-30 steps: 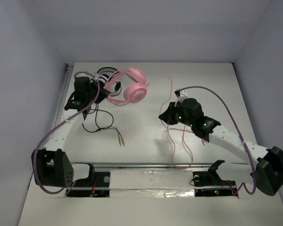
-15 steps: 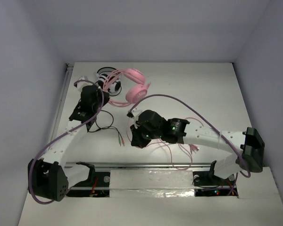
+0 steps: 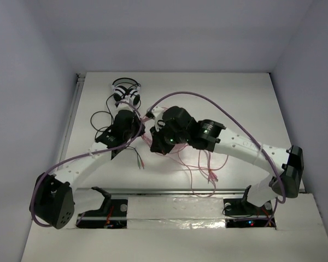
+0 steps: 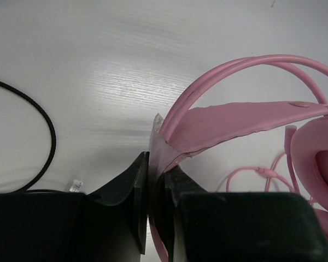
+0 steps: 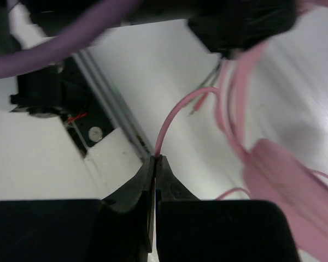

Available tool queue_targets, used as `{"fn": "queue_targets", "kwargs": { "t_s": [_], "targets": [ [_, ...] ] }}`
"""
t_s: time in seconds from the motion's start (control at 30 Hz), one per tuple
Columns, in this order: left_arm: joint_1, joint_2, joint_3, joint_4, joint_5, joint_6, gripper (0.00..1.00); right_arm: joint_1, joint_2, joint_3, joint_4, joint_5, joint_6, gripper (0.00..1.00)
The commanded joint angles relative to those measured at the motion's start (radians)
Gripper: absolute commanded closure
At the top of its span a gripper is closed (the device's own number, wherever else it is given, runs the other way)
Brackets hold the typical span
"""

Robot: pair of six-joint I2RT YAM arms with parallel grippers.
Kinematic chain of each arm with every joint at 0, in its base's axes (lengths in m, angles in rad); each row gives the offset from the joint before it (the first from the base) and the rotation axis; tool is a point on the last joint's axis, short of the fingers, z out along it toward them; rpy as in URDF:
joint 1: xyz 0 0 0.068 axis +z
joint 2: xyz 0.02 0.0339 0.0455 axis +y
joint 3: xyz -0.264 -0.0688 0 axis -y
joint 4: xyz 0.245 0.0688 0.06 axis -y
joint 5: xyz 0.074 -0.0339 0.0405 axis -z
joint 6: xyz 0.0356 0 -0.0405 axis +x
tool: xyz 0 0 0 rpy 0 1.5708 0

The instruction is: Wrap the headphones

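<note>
Pink strap, clamped: the left gripper is shut tight on the flat inner band of the headphones, at the end where the two thin hoops run down into it. From that grip the headband arcs away to the gripper's right, toward an earcup at the edge of the left wrist view.

The right gripper is pinched together on the cable. The strand rises straight out of the jaws and curves over toward the blurred pink mass just ahead.

From above, the two wrists meet mid-worktop and the headphones sit between them, mostly hidden under the right wrist. I cannot tell whether they rest on the worktop or hang off it. Loose loops of cable trail from there toward the near edge.

Judgement: the next move turns on this layout. The left arm anchors the band. The right arm has the cable just beside the band, with the slack lying behind it on the near side, so the right arm is the one placed to carry the strand round the band's long arc. Snag risk is the loose loops.

The black-and-white pair sits apart at the far left, and its black lead runs near the left gripper.
</note>
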Motion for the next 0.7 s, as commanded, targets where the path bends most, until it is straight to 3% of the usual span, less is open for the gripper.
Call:
{"fn": "queue_targets", "kwargs": {
  "t_s": [0.0,0.33,0.67],
  "targets": [
    [0.002,-0.063,0.047,0.09,0.109,0.047,1.0,-0.067,-0.061,-0.008,-0.027,-0.004,-0.016,1.0],
    [0.002,0.052,0.228,-0.209,0.243,0.277,1.0,-0.138,-0.188,-0.07,-0.18,0.136,-0.026,1.0],
    [0.037,0.085,0.312,-0.328,0.332,0.489,1.0,-0.138,-0.223,-0.062,-0.321,0.289,-0.03,1.0]
  ]
}}
